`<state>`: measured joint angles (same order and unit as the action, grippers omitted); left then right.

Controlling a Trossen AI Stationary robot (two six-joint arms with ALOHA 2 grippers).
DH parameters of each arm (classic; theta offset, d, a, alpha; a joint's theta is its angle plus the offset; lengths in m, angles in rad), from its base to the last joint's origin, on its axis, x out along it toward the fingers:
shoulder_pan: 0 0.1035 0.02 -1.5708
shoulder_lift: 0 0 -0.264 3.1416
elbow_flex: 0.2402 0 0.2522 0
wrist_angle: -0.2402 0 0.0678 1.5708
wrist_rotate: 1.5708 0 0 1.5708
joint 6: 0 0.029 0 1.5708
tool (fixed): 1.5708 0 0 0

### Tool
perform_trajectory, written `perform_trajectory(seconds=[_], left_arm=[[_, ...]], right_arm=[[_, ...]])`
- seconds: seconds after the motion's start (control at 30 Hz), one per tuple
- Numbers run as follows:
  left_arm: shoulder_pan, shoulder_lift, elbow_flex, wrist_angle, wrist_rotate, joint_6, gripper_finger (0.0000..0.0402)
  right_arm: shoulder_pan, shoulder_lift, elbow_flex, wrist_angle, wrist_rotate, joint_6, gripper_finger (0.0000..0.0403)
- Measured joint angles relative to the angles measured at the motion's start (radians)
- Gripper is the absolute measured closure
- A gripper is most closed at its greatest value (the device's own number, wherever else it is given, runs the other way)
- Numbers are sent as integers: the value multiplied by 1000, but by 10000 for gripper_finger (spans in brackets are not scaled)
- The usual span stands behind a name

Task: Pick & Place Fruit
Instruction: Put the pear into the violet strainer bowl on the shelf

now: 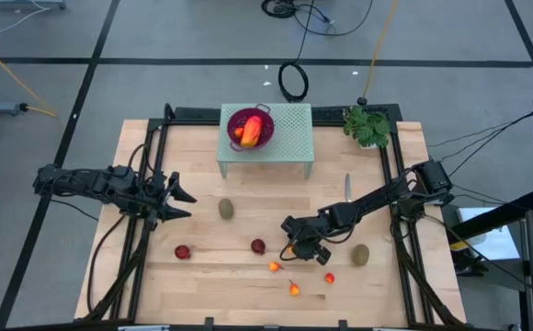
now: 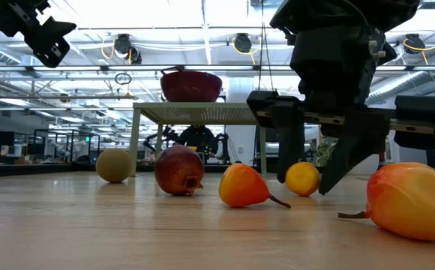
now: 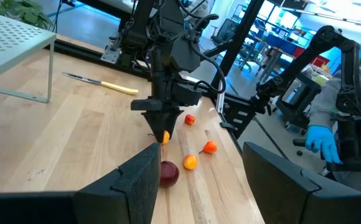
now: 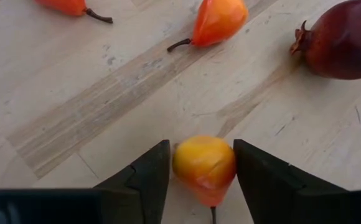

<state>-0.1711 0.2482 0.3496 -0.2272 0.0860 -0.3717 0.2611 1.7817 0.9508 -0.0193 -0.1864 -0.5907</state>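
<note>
Here the small yellow-orange toy fruit [image 4: 204,167] is sitting on the wooden table [image 1: 202,294], between the two dark fingers [image 4: 144,175] of the right gripper [image 1: 296,248], at about five o'clock from the table's centre in the high view. The fingers are flanking the fruit on both sides and appear to be touching it, but whether they are already pressing is not clear; the fruit is not yet lifting off the wood.

The step in hand is judged to be the grasp. To do it well, the fingers should be closing evenly on the widest part of the fruit, with its stem left free, and the lift should be going straight up so the round body is not squirting out.

Around it, a stemmed orange-red fruit [image 4: 218,21] and a dark red pomegranate-like ball [image 4: 345,38] are lying near but apart, so a vertical rise is clearing both. The purple mesh bowl [image 1: 249,128], already holding a larger red-orange fruit [image 1: 252,130], is standing on the pale green rack [image 1: 289,147] at twelve o'clock, the likely destination.

The left gripper [image 1: 176,198] is waiting at nine o'clock, spread wide and holding nothing.
</note>
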Motion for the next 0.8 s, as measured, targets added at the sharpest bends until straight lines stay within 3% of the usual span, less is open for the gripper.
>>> perform_trajectory(seconds=[0.23,0.47,0.8], left_arm=[[0,0,0,0,0,0,174],[0,0,0,0,0,0,174],[0,0,0,-1,0,2,174]], right_arm=[[0,0,0,0,1,2,269],[-1,-1,0,0,15,2,270],[-21,-51,48,-2,124,2,270]])
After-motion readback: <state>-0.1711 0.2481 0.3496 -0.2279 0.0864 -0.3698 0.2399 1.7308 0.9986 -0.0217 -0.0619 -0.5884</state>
